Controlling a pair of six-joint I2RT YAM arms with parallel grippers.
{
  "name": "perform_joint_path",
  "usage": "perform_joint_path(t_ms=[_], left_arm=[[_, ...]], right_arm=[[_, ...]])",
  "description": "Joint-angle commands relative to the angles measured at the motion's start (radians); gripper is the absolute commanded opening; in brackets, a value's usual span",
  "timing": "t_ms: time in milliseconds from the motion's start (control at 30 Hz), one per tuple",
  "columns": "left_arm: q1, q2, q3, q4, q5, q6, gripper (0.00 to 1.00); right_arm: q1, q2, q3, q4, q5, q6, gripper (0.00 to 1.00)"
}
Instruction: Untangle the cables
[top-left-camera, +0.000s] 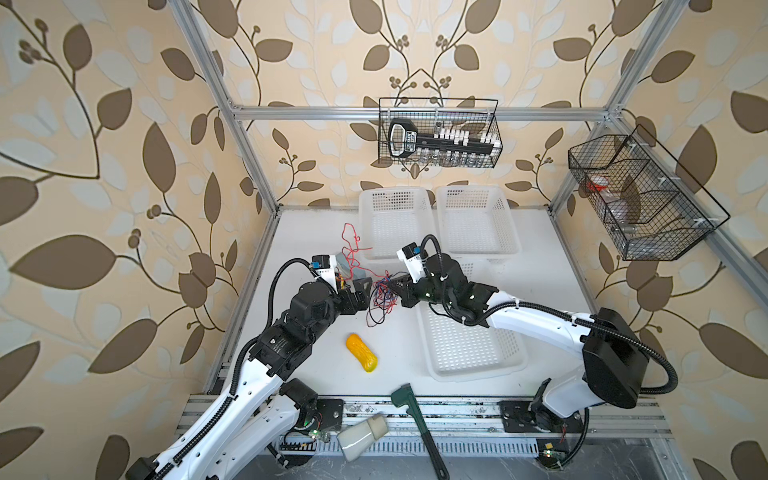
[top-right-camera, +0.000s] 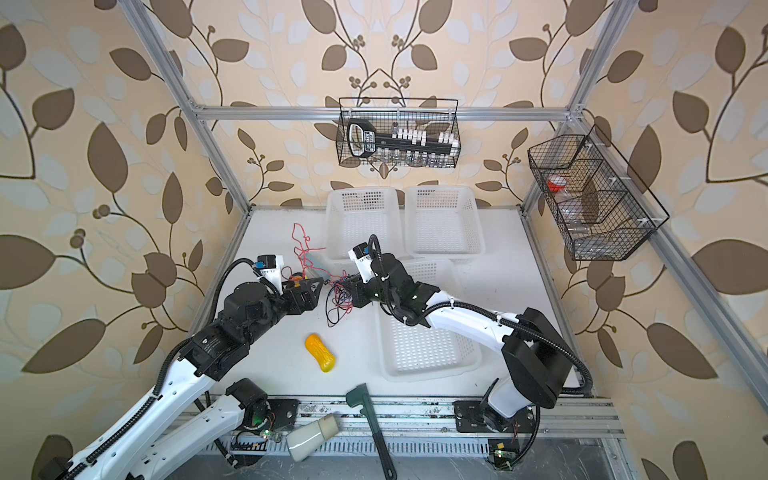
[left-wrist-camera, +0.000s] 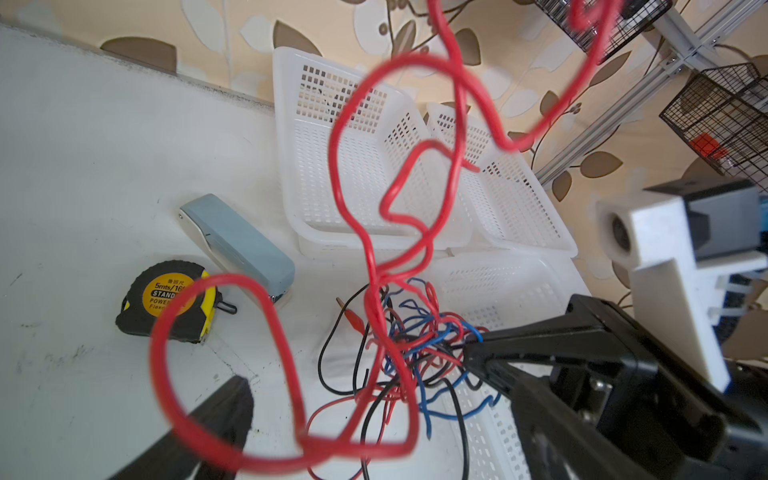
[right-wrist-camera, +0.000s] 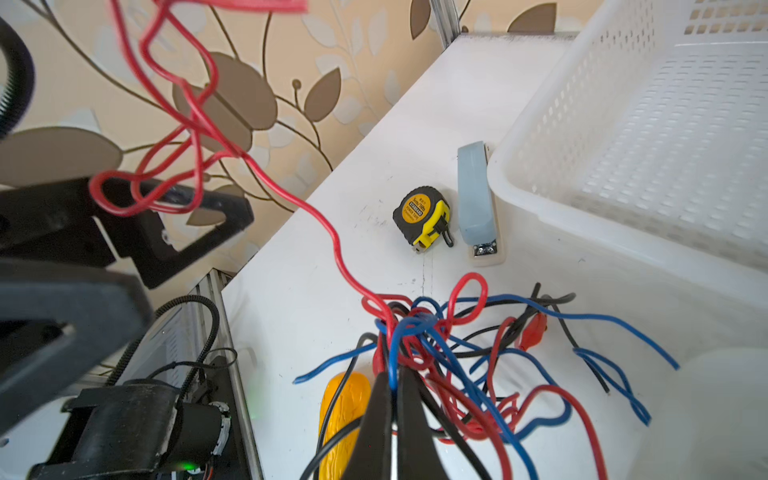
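The cables (top-left-camera: 382, 300) (top-right-camera: 338, 300) are a knot of thin red, blue and black wires hanging just above the white table between my two grippers. My right gripper (top-left-camera: 388, 286) (top-right-camera: 348, 286) (right-wrist-camera: 394, 384) is shut on the knot, a blue strand pinched between its fingertips. One long red cable (top-left-camera: 351, 243) (left-wrist-camera: 353, 195) (right-wrist-camera: 332, 232) rises out of the knot in loose loops. These loops drape over a finger (right-wrist-camera: 183, 208) of my left gripper (top-left-camera: 362, 289) (top-right-camera: 312, 286), which stands open just left of the knot. In the left wrist view both of its fingers (left-wrist-camera: 228, 411) show.
A yellow tape measure (left-wrist-camera: 166, 303) (right-wrist-camera: 422, 216) and a grey stapler (left-wrist-camera: 241, 245) (right-wrist-camera: 473, 199) lie behind the knot. White baskets (top-left-camera: 469, 353) stand at the back (top-left-camera: 395, 224) (top-left-camera: 478, 220) and under my right arm. A yellow toy (top-left-camera: 361, 353), green wrench (top-left-camera: 415, 419) and white bottle (top-left-camera: 361, 436) lie in front.
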Motion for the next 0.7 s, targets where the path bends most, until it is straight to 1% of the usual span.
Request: perform_joint_path(t_ms=[0,200,333,400,433,500,533,633,667], left_arm=[[0.007,-0.014,-0.038,0.049,0.022,-0.047,0.99],[0.007,0.003,-0.104,0.144,0.069,-0.095,0.98],[0.007,0.022,-0.117,0.197,0.075,-0.083,0.94],[0.007,0.034,-0.128,0.237,0.096,-0.073,0.89],[0.007,0.040,-0.133,0.252,0.106,-0.068,0.87],[0.007,0.051,-0.141,0.282,0.129,-0.063,0.80],[0.007,0.054,-0.146,0.293,0.140,-0.060,0.78],[0.007,0.073,-0.162,0.331,0.166,-0.059,0.65],[0.007,0.083,-0.162,0.336,0.171,-0.059,0.57]], right_arm=[[-0.012,0.007,0.047,0.014,-0.060,0.030,0.00],[-0.028,0.014,0.067,0.060,-0.182,0.073,0.00],[-0.028,0.033,0.091,0.066,-0.288,0.090,0.00],[-0.028,0.037,0.090,0.087,-0.322,0.104,0.00],[-0.028,0.038,0.089,0.094,-0.331,0.108,0.00],[-0.028,0.037,0.091,0.096,-0.340,0.104,0.00],[-0.027,0.038,0.092,0.096,-0.345,0.102,0.00],[-0.024,0.038,0.091,0.104,-0.357,0.093,0.00],[-0.022,0.037,0.093,0.104,-0.354,0.089,0.00]])
